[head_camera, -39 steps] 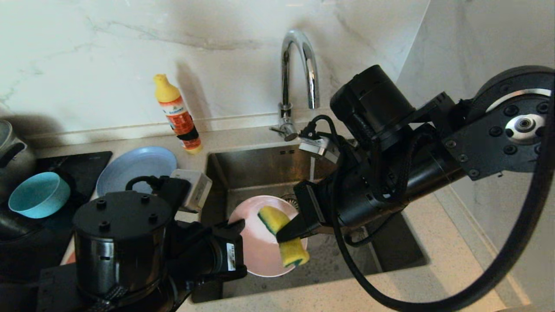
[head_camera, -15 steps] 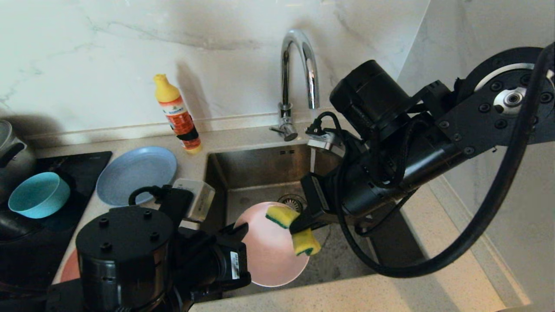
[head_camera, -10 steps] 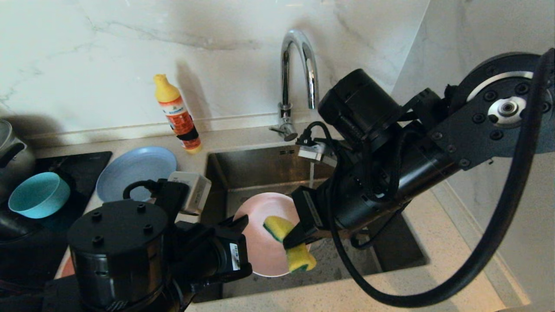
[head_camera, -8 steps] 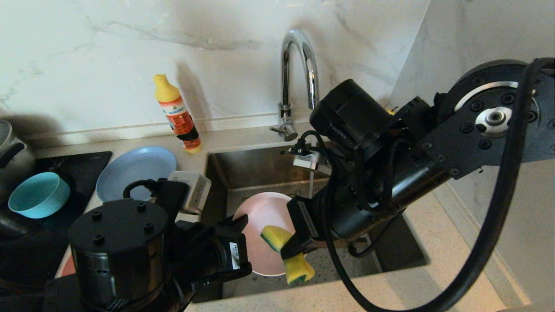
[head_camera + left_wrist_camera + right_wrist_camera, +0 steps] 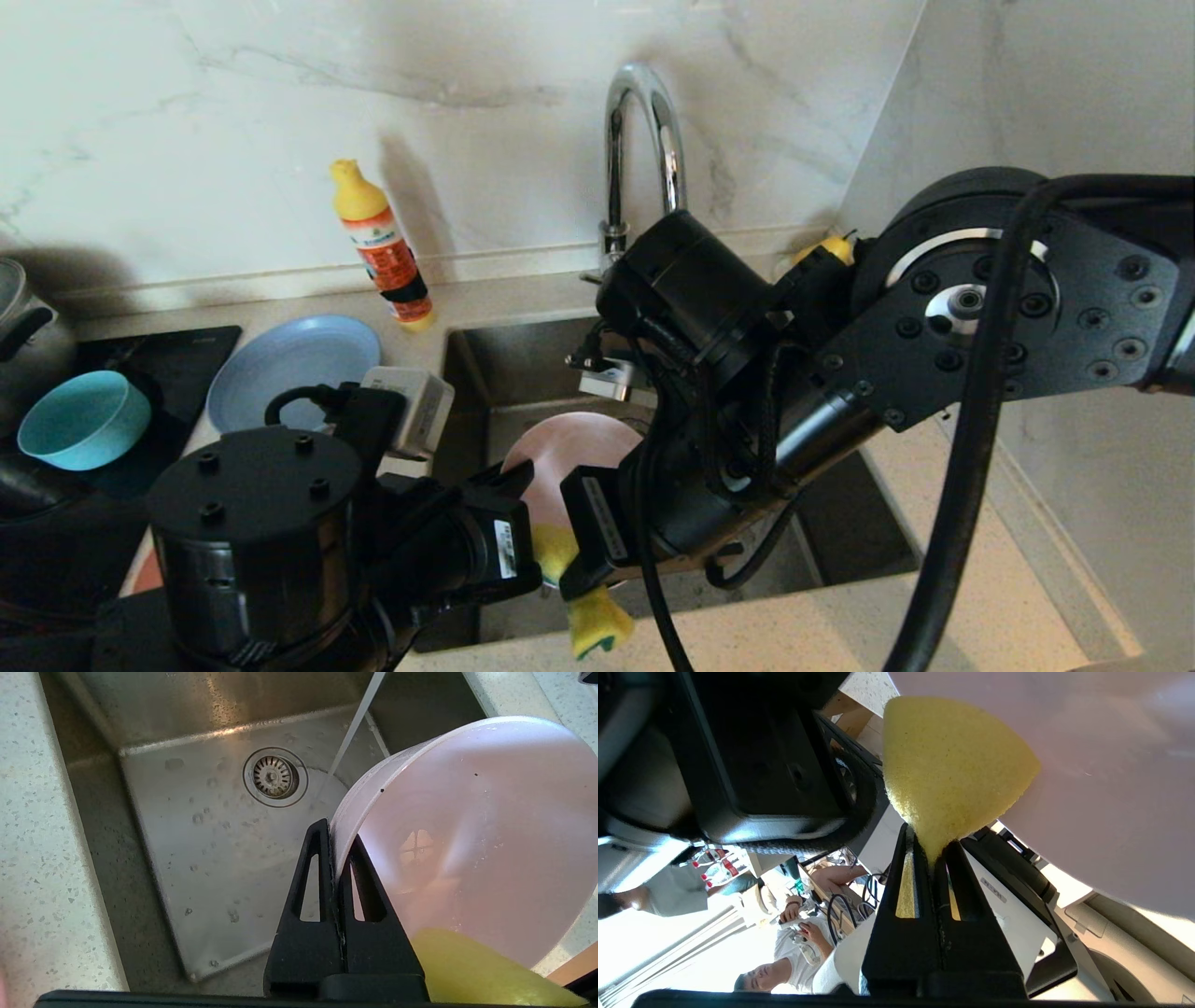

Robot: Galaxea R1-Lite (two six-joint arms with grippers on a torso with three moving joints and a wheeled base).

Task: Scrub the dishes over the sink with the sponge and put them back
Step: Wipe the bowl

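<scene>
Right arm has swung down and toward the near sink edge since the earlier frames; the sponge (image 5: 586,611) has dragged from the middle of the pink plate (image 5: 574,446) to its lower rim, by the left wrist.

Right gripper (image 5: 577,583): jaws clamped tight on the sponge's waist, foam bulging out either side. The right wrist view shows the yellow face (image 5: 955,765) turned to the camera, fanning out from the fingers.

Left gripper (image 5: 335,847): pinched shut on the plate's rim, holding it tilted on edge over the sink (image 5: 523,359). Thin stream of water (image 5: 355,723) falls past the plate's edge toward the drain strainer (image 5: 274,777).

Count, head view:
- Plates: two plainly seen. Pink one in hand; grey-blue plate (image 5: 291,364) flat on the counter left of the sink. A salmon-pink sliver (image 5: 140,577) shows behind the left arm; cannot tell what it is.
- Bowls: one, teal bowl (image 5: 82,418), on the dark hob at far left.
- Sponges: one.
- Bottles: one, orange-and-yellow detergent bottle (image 5: 383,245), against the back wall.
- Taps: one, chrome gooseneck tap (image 5: 642,140).
- Pots: one, steel pot (image 5: 23,322), at the left edge, partly out of view.
</scene>
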